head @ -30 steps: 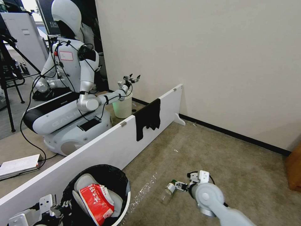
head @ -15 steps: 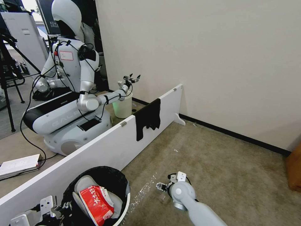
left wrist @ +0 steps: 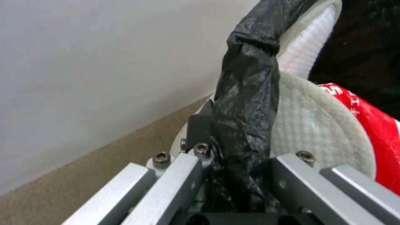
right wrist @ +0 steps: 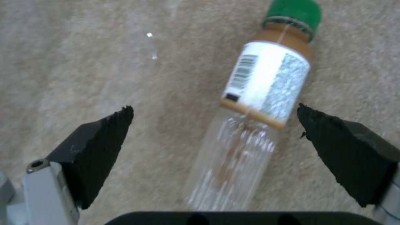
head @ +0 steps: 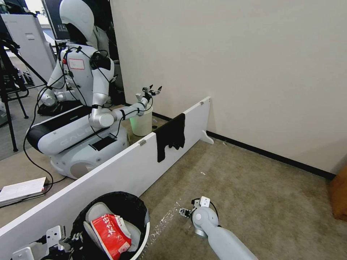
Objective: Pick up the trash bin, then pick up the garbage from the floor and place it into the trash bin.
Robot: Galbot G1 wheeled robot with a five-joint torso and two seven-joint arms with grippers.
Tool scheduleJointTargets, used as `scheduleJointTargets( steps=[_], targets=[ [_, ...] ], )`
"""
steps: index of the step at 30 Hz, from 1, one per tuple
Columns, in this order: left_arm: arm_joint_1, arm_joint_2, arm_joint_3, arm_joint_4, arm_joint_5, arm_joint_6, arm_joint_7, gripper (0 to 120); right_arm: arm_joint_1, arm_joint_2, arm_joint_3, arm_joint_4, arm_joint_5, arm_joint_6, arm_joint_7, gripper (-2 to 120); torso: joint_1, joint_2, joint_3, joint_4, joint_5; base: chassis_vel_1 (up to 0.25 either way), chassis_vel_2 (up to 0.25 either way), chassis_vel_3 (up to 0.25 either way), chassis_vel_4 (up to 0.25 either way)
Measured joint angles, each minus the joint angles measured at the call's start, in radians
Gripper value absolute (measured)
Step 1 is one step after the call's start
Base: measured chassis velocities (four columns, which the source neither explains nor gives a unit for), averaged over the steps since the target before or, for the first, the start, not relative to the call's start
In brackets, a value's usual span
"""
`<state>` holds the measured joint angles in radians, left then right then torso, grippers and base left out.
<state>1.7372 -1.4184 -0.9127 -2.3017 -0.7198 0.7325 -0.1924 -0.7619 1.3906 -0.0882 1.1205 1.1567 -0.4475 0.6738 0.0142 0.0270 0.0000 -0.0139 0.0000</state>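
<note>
bottle (right wrist: 254, 103) on the carpet between the spread pads of the right end effector (right wrist: 214, 137), untouched.
left end effector (left wrist: 233, 178) is clamped on the black-bagged rim of the trash bin (head: 144, 240), low at the robot's left beside the white board (head: 119, 169); a red snack packet (head: 110, 234) and white slipper (left wrist: 317, 134) lie inside.

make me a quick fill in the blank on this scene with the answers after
1. The left gripper is shut on the trash bin's black ___.
2. The bottle on the carpet has a ___ cap.
3. The right gripper above the bottle is ___.
4. The packet in the bin is ___.

Missing words: bag; green; open; red
</note>
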Motion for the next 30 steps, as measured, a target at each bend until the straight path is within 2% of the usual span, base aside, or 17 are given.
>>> scheduleJointTargets(
  steps=[9,22,25,27,28,30],
  targets=[
    [-0.005,0.002,0.003,0.005,0.001,-0.002,0.001,1,0.010,0.003,-0.004,-0.054,-0.022,0.009,-0.024,100,0.000,0.000,0.000,-0.0001,0.0000,0.000,0.000,0.000,0.000],
    [-0.001,0.002,0.004,0.001,0.001,-0.006,0.004,1,0.059,0.047,-0.018,-0.181,-0.076,0.018,-0.088,99,0.000,0.000,0.000,0.0000,0.0001,0.000,0.000,0.000,0.000],
    [0.000,0.002,0.004,0.001,0.001,-0.007,0.004,1,0.065,0.057,-0.015,-0.209,-0.091,0.021,-0.106,94,0.000,0.000,0.000,0.0000,0.0000,0.000,0.000,0.000,0.000],
    [0.000,0.002,0.005,0.001,0.001,-0.008,0.005,1,0.069,0.068,-0.010,-0.236,-0.106,0.025,-0.120,85,0.000,0.000,0.000,0.0000,0.0000,0.000,0.000,0.000,0.000],
    [0.000,0.002,0.005,0.001,0.001,-0.008,0.005,1,0.069,0.068,-0.010,-0.236,-0.106,0.025,-0.120,85,0.000,0.000,0.000,0.0000,0.0000,0.000,0.000,0.000,0.000],
    [0.001,0.002,0.006,0.001,0.001,-0.010,0.006,1,0.070,0.074,-0.006,-0.260,-0.121,0.029,-0.134,73,0.000,0.000,0.000,0.0000,0.0000,0.000,0.000,0.000,0.000]
  ],
)
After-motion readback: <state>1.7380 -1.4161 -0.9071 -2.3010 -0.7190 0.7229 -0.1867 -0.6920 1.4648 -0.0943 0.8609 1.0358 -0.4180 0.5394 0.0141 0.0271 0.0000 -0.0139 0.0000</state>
